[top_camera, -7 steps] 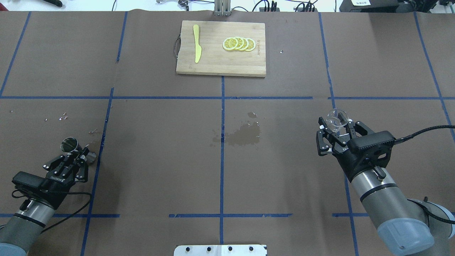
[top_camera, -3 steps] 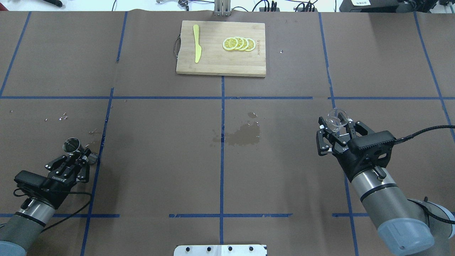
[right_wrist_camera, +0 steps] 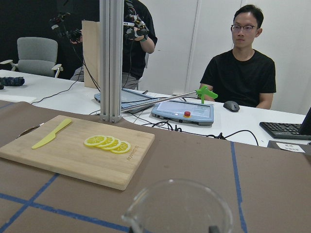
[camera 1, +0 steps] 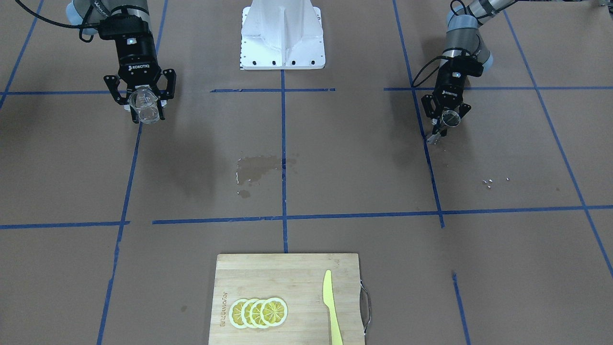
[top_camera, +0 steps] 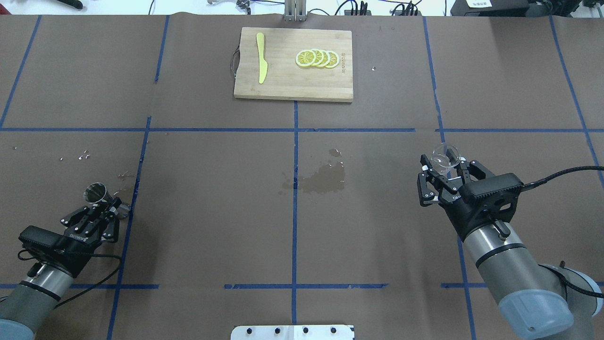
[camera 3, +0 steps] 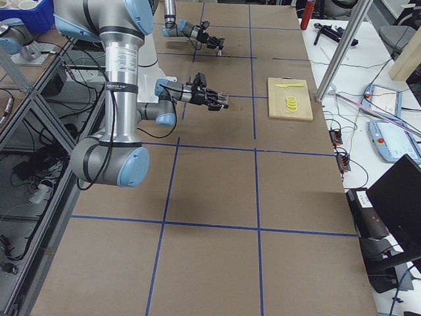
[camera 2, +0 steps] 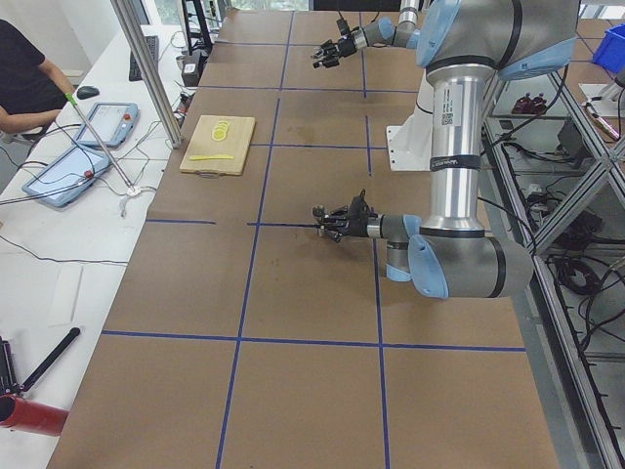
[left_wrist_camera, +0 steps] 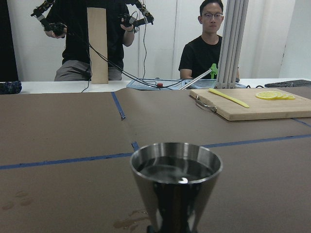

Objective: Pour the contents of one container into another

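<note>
Wooden cutting board [top_camera: 293, 64] with yellow knife [top_camera: 261, 57] and lemon slices [top_camera: 317, 58]; wet stain [top_camera: 322, 179] mid-table.

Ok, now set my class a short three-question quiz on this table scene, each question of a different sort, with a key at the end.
1. True or false: the lemon slices lie on the cutting board.
2. What does the right gripper hold? A. the cutting board B. the glass tumbler C. one of the lemon slices
3. Fill the gap: the left gripper is shut on the silver ____.
Key: 1 true; 2 B; 3 jigger.
</note>
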Robot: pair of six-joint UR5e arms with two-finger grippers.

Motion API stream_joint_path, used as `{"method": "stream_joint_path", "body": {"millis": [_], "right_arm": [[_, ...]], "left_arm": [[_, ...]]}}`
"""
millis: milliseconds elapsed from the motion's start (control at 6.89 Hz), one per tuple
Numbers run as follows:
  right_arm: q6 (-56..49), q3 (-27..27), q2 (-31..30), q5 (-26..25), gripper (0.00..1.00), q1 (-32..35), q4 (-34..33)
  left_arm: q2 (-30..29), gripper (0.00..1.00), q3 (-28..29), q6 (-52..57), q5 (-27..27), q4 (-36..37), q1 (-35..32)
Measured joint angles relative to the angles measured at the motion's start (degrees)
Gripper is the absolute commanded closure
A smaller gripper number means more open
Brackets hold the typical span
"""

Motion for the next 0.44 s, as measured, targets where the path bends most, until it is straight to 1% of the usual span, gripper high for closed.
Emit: {"method": "stream_joint_path", "body": {"millis": [435], "right_arm": [[0.0, -0.25, 0.47, -0.01, 1.0, 0.0, -0.03]], "left_arm": [[-0.05, 0.57, -0.16, 0.41, -0.02, 0.0, 0.05]]}}
